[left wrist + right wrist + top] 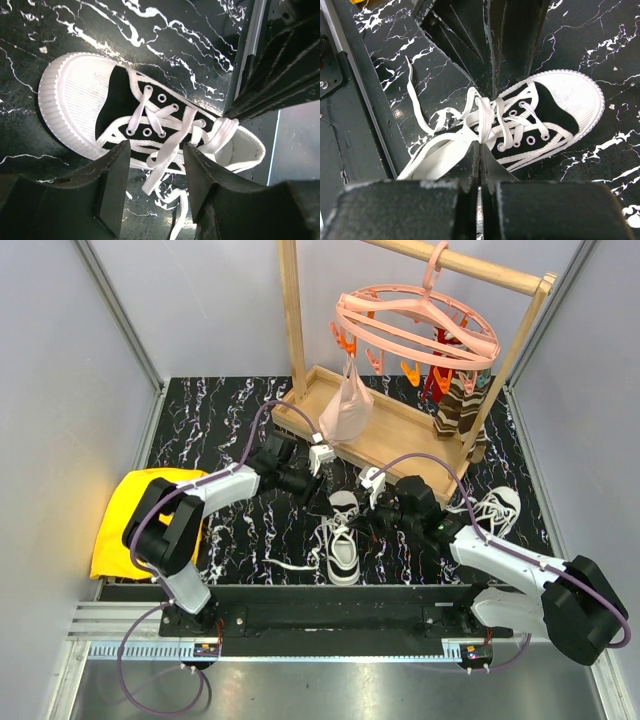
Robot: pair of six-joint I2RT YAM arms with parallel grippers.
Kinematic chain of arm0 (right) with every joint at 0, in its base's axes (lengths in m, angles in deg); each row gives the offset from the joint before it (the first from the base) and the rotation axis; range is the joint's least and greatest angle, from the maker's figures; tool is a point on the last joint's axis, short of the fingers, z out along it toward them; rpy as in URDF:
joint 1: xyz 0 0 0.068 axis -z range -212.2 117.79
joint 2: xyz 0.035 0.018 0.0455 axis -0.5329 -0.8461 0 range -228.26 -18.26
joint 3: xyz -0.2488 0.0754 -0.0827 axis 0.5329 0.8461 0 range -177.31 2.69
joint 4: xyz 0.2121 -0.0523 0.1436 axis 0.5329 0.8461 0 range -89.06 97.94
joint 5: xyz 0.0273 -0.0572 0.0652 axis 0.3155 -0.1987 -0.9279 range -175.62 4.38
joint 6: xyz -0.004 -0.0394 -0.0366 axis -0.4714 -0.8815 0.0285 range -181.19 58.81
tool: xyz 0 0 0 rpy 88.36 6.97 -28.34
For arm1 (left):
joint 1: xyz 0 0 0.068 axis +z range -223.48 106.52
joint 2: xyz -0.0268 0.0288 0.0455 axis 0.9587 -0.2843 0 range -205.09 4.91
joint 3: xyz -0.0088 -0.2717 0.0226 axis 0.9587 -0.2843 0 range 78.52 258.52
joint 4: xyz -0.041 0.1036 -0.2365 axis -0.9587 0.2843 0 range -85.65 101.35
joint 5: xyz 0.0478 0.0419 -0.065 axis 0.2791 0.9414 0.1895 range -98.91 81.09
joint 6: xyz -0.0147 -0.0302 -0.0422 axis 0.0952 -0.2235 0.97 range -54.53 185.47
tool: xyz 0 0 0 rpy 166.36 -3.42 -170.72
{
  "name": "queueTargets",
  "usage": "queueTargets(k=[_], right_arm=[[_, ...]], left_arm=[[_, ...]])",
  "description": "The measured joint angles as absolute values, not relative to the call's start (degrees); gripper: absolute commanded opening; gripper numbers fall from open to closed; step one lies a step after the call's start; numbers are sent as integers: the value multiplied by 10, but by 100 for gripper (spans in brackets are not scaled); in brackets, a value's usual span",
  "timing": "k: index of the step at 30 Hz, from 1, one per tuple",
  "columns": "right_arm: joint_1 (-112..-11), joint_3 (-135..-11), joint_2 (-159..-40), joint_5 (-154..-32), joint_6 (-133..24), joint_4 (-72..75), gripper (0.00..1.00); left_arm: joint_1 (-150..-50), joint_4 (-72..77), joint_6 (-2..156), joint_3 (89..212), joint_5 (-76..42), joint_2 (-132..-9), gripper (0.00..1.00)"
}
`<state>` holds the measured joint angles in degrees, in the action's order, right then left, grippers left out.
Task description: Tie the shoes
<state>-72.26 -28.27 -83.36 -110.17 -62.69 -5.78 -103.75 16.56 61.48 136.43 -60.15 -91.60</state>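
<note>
Centre shoe [345,548], right shoe [497,510]: two total.

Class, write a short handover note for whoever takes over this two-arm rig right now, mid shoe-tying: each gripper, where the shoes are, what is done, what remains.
Left gripper: open above the centre shoe; a loose lace lies between its fingers, not pinched.
Right gripper: shut, right at the laces by that shoe's tongue; whether it pinches one is unclear.
Shoes: one between the arms on the table, the other shoe to the right, beside the right arm.
Done: no finished bow shows on either shoe.
Left: tie both.
</note>
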Motion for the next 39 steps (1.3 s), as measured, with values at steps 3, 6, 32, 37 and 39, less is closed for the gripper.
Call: queueTargets(k=[3,6,32,37,39], right_arm=[[-723,-283,-835,-1101,-630,-58,0],[-723,-283,-839,-1098,-635,-58,0],[-723,-341,-936,-1103,-659,-38,0],[-723,-357,-944,-1103,-655,-16,0],[-723,-365,-949,-1102,-651,-6,0]], left_arm=[[-1037,174,606,1367,-603,-925,51],[-1037,187,596,1367,-603,-932,51],[-1035,170,642,1401,-611,-925,0],[-1035,158,649,1396,-612,-899,0],[-1035,151,651,1389,-612,-894,0]])
